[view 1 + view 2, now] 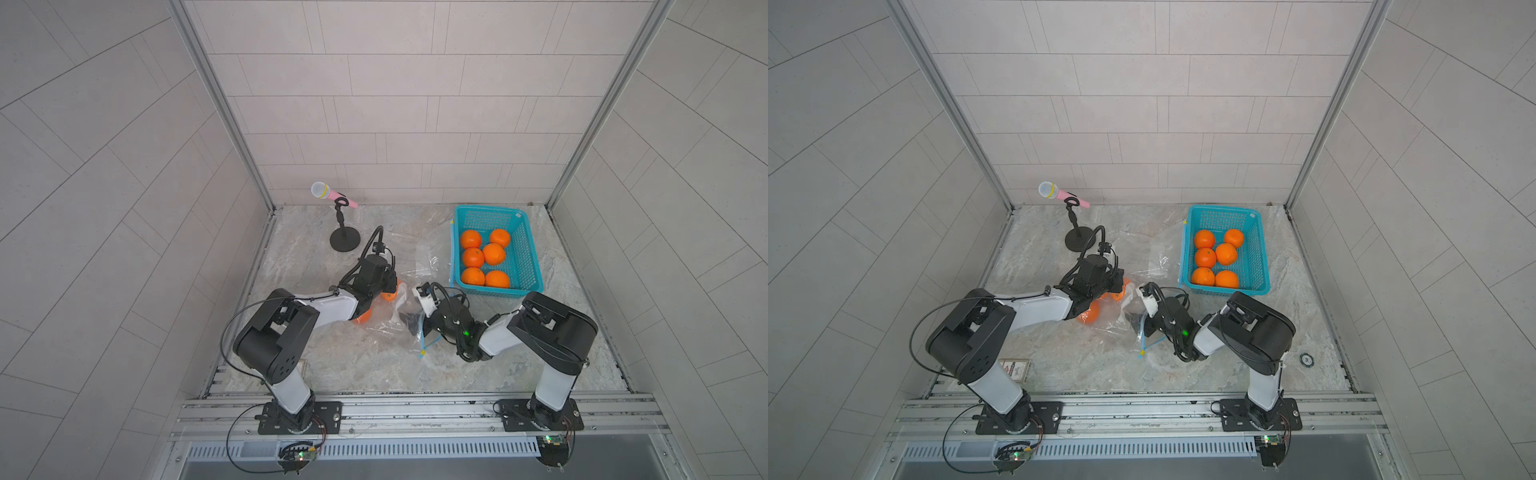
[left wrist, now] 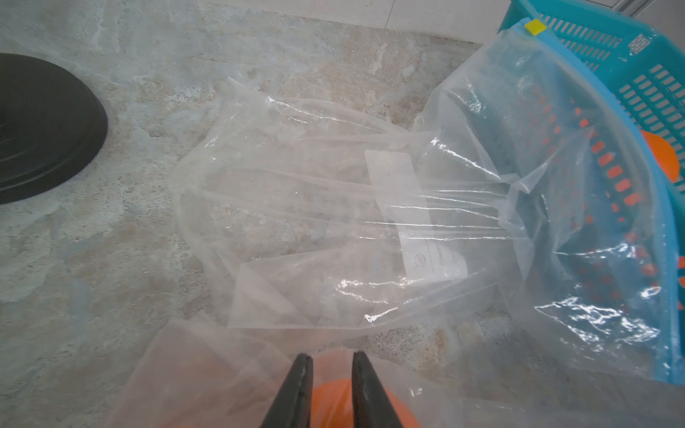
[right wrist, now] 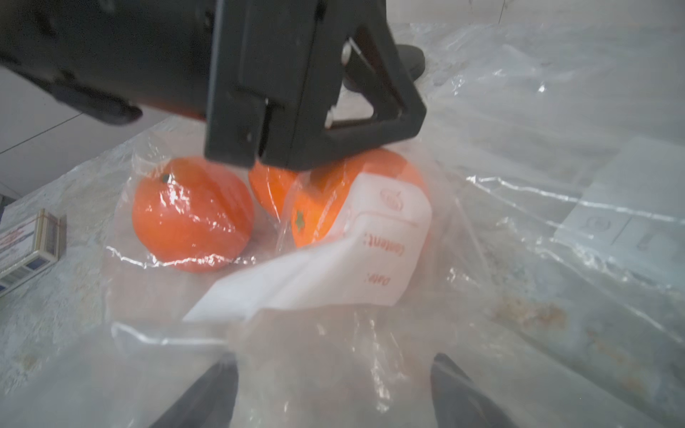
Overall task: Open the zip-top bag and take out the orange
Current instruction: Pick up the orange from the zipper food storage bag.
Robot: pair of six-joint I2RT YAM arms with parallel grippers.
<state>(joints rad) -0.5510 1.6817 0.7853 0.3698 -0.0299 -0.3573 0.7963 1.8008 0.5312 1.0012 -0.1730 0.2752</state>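
On the surface [image 1: 374,365], the zip-top bag [image 1: 386,328] lies with its long axis 4 to 10 o'clock. My right hand [image 3: 333,385] sits spread at its mouth. My left hand [image 2: 331,361] pinches film over the oranges [image 3: 191,215], at the right hand's 10 o'clock.

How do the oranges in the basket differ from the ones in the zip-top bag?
Basket oranges number six; bagged oranges show three. Basket oranges lie bare in the teal basket; bagged oranges sit inside the clear zip-top bag, under the left gripper. Both are round and bright orange.
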